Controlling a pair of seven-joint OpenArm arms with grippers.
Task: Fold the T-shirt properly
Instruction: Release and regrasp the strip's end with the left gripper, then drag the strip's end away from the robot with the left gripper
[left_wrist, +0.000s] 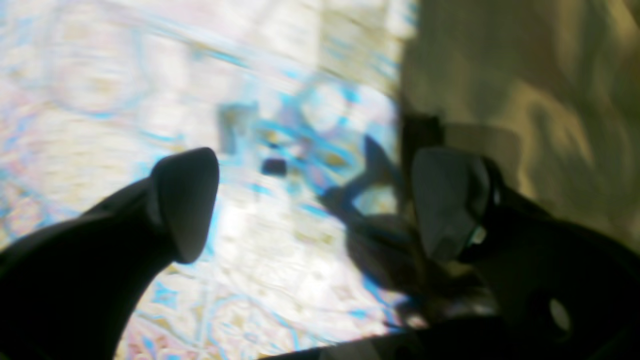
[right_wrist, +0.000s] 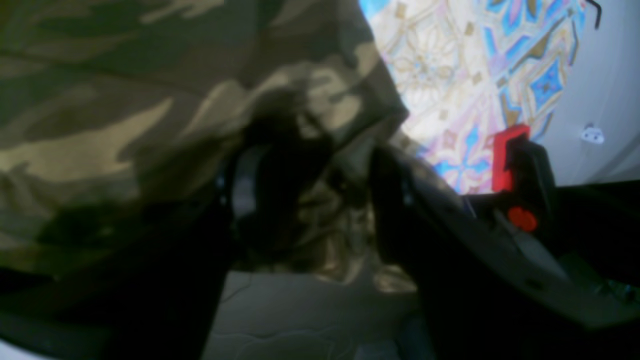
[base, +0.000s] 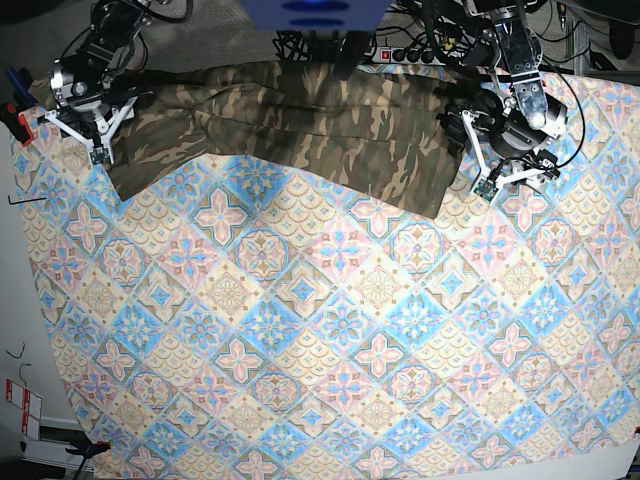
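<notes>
left gripper (left_wrist: 315, 200) was spread wide, nothing held (shirt edge beside one finger) | right gripper (right_wrist: 310, 200) was part open above a bunched fold of the camouflage T-shirt (base: 300, 120) | T-shirt was laid along the tablecloth's (base: 340, 340) far edge

No text, label, brand, number or sign can be read in any of the three views. The T-shirt (base: 300, 120) carries only its camouflage streaks, and the tablecloth (base: 340, 330) only its repeating diamond and flower pattern. The small red and white cards (base: 22, 405) at the table's edge in the base view are too small to show any lettering, and both wrist views are too blurred for print to be made out.
</notes>
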